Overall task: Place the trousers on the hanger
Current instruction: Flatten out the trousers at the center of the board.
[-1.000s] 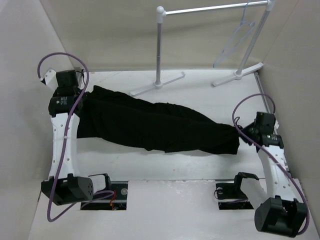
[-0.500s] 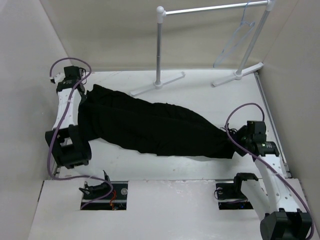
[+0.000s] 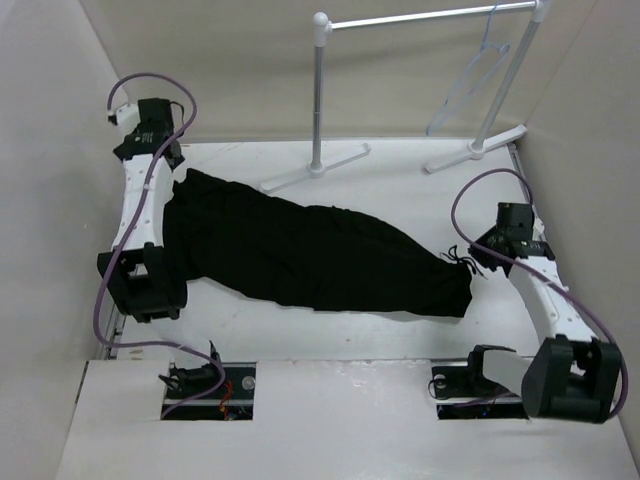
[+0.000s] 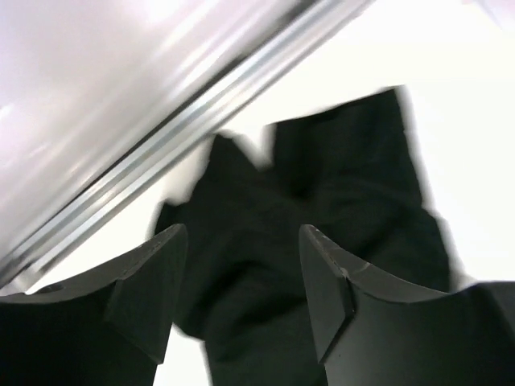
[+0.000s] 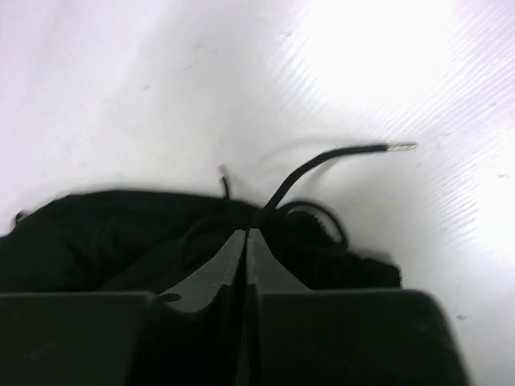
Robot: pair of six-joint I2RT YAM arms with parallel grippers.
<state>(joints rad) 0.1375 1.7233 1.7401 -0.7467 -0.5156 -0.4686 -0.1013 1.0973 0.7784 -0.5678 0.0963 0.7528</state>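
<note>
Trousers: the trousers (image 3: 310,255) were laid flat across the desk (image 3: 400,190), running from far left to near right.
Hanger: the hanger (image 3: 475,85) was hung at the right end of the garment rack (image 3: 400,20), well apart from the cloth.
Left end effector: the left end effector (image 4: 241,241) was held with its fingers spread wide over the far-left end of the cloth, and nothing was gripped.
Right end effector: the right end effector (image 5: 245,241) was pressed closed at the right end of the cloth, where the drawstring (image 5: 338,153) was seen lying loose beyond its tips.

The left end effector (image 4: 243,235), fingers apart, hovers over the trousers (image 4: 354,185).
</note>
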